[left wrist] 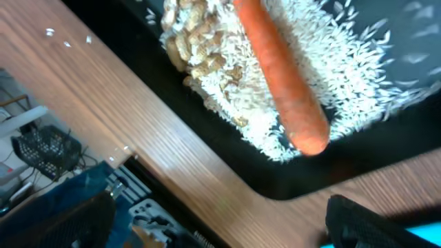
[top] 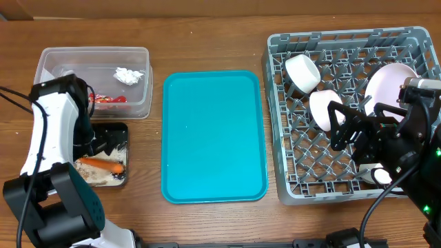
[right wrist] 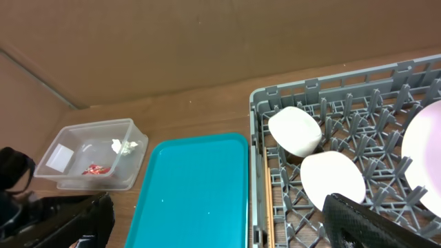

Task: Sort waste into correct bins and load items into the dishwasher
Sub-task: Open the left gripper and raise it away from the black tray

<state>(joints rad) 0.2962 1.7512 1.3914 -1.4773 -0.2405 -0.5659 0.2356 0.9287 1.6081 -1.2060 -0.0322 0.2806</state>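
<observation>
The black tray [top: 124,129] holds the orange carrot stick [top: 101,164] on beige-white rice scraps [top: 93,176]. My left gripper [top: 105,142] hovers open just above it. In the left wrist view the carrot [left wrist: 282,76] lies across the rice [left wrist: 227,89], and nothing sits between the gripper's [left wrist: 217,231] fingers. The clear tub [top: 48,58] contains the white napkin [top: 128,74] and red wrapper [top: 109,99]. The grey dish rack [top: 275,117] carries two white bowls [top: 302,72] [top: 322,109], the plate [top: 389,86] and a cup [top: 381,176]. My right gripper [top: 339,129] stands open over the rack, empty.
The teal serving tray [top: 213,134] lies bare between the bins and the rack. A wooden chopstick [right wrist: 268,200] rests along the rack's left inner edge. The right wrist view also shows the tub [right wrist: 89,155] and teal tray [right wrist: 193,186].
</observation>
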